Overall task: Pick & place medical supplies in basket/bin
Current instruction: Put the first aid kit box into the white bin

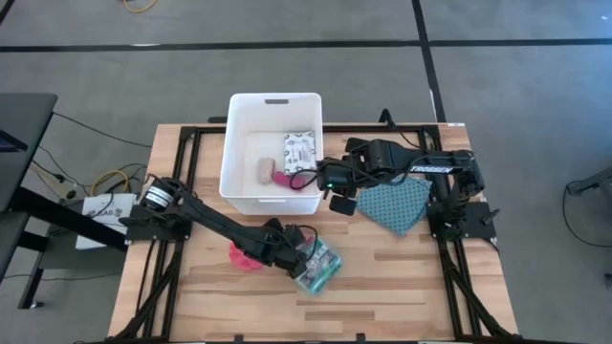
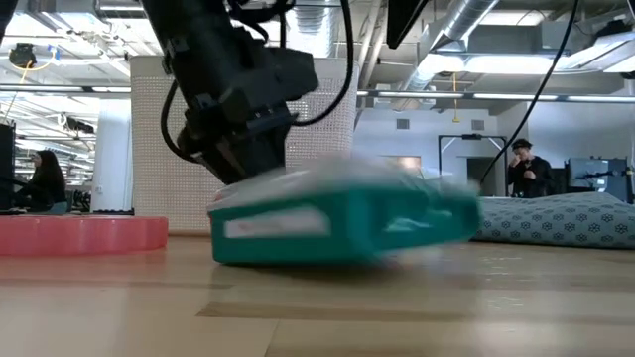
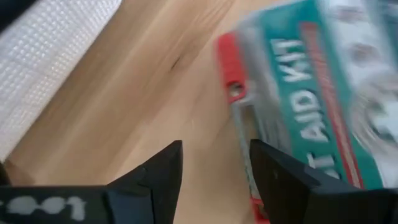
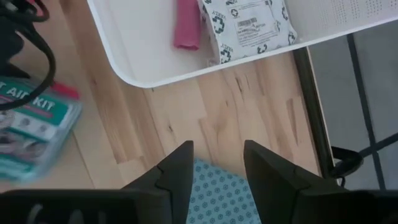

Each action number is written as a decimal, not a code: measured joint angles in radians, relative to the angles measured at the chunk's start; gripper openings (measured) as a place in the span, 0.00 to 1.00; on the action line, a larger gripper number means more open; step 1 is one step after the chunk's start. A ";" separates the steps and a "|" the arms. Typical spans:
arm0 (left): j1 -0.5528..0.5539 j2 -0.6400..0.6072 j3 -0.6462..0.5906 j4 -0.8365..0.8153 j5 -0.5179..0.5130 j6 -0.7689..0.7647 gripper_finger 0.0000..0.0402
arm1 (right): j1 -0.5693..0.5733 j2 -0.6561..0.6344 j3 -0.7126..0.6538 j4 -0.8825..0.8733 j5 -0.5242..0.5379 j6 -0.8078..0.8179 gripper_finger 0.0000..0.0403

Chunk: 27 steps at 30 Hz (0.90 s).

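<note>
A teal-green packet (image 1: pixel 319 268) printed "first aid kit" lies flat on the wooden table near its front edge, also seen in the low view (image 2: pixel 347 223). My left gripper (image 3: pixel 214 165) is open and slants down at the packet's red-edged end (image 3: pixel 231 68), with bare table between its fingers. A pink round disc (image 1: pixel 244 256) lies beside that arm. The white bin (image 1: pixel 239 115) holds a white patterned pouch (image 1: pixel 299 150), a magenta piece (image 1: pixel 288 178) and a beige roll (image 1: pixel 263 170). My right gripper (image 4: pixel 217 162) hangs open in the air just off the bin's near right corner. My left gripper stands with one finger (image 3: pixel 280 177) right against the packet's red-edged end (image 3: pixel 245 155), coming slanting down from the table's left. Whether the finger touches the packet I cannot tell. The packet lies on the table.
A teal dotted cloth (image 1: pixel 394 204) lies on the table right of the bin, partly under my right gripper. Black frame rails run along the table's left and right sides. Bare wood lies between the bin and the packet.
</note>
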 joint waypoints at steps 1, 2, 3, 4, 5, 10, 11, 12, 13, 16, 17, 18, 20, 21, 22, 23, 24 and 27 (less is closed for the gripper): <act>0.003 0.007 0.000 0.004 0.001 0.010 0.44 | 0.000 0.000 0.000 0.000 0.000 0.000 0.33; 0.006 0.016 0.001 0.007 0.008 0.021 0.44 | 0.000 0.000 0.000 0.000 0.000 0.000 0.33; 0.008 0.017 0.001 0.007 0.011 0.024 0.44 | 0.000 0.000 0.000 0.000 0.000 0.000 0.33; 0.008 0.017 0.000 0.007 0.010 0.031 0.44 | 0.000 0.000 0.000 0.001 0.000 0.000 0.33; 0.009 0.018 0.000 0.007 0.010 0.040 0.44 | 0.000 0.000 0.000 0.002 0.000 0.000 0.33; 0.010 0.017 0.007 0.032 0.039 0.143 0.34 | 0.000 0.000 0.000 0.002 0.000 0.000 0.33; 0.010 0.017 0.006 0.045 0.051 0.159 0.30 | 0.000 0.000 0.000 0.002 0.000 0.000 0.33; 0.010 0.018 0.006 0.056 0.058 0.172 0.26 | 0.000 0.000 0.000 0.002 0.000 0.000 0.33; 0.010 0.018 0.006 0.068 0.064 0.188 0.21 | 0.000 0.000 0.000 0.002 0.000 0.000 0.33; 0.009 0.019 0.005 0.095 0.085 0.229 0.07 | 0.000 0.000 0.000 0.002 0.000 0.000 0.33; 0.009 0.019 0.005 0.100 0.090 0.237 0.03 | 0.000 0.000 0.000 0.002 0.000 0.000 0.33; 0.009 0.020 0.005 0.101 0.094 0.240 0.02 | 0.000 0.000 0.000 0.002 0.000 0.000 0.33; 0.009 0.020 0.005 0.102 0.093 0.241 0.02 | 0.000 0.000 0.000 0.002 0.000 0.000 0.33; 0.008 0.019 0.004 0.102 0.092 0.241 0.02 | 0.000 0.000 0.000 0.002 0.000 0.000 0.33; 0.005 0.015 0.004 0.100 0.091 0.243 0.01 | 0.000 0.000 0.000 0.002 0.000 0.000 0.33; 0.005 0.009 0.003 0.098 0.091 0.248 0.01 | 0.000 0.000 0.000 0.001 0.000 0.000 0.33; 0.003 0.000 0.001 0.093 0.096 0.251 0.01 | 0.000 0.000 0.000 0.001 0.000 0.000 0.33; -0.005 -0.038 -0.002 0.077 0.108 0.258 0.00 | 0.000 0.000 0.000 0.001 0.000 0.000 0.33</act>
